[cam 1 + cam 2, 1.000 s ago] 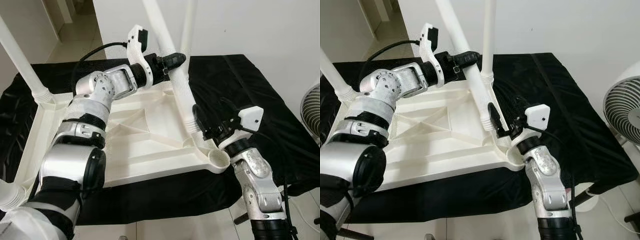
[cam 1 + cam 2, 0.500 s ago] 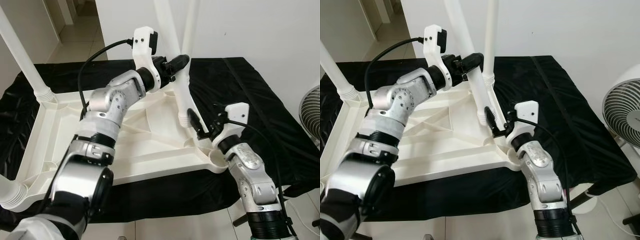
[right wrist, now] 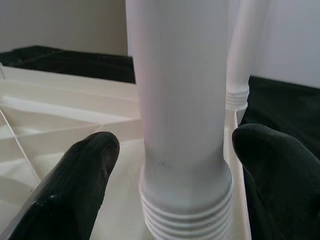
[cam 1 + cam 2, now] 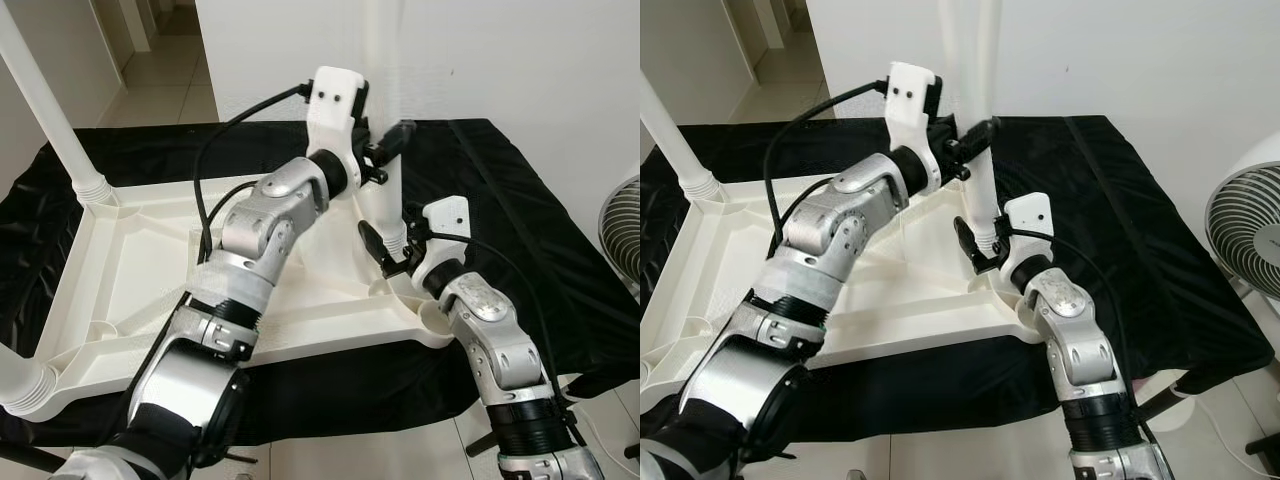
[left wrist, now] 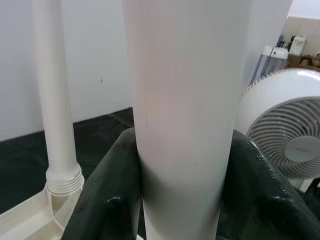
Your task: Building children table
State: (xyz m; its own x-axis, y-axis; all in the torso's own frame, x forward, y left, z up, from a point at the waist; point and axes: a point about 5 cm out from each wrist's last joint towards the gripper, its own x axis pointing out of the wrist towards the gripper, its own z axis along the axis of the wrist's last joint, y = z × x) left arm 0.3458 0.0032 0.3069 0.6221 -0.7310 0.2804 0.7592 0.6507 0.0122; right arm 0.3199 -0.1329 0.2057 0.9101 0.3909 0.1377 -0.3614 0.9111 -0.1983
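- Black cloth (image 4: 520,210) covers the surface before a white wall, and on it I see the upturned white table top (image 4: 130,270).
- I have the loose table leg (image 4: 981,190) upright over the top's right side, its threaded end low, near the empty corner socket (image 4: 437,318).
- My left gripper (image 5: 180,200) is clamped on the leg's shaft.
- My right gripper (image 3: 175,175) straddles the threaded end, fingers (image 3: 85,170) spread and apart from it.
- Other legs stand in far corners; a fan (image 4: 1250,225) sits right.
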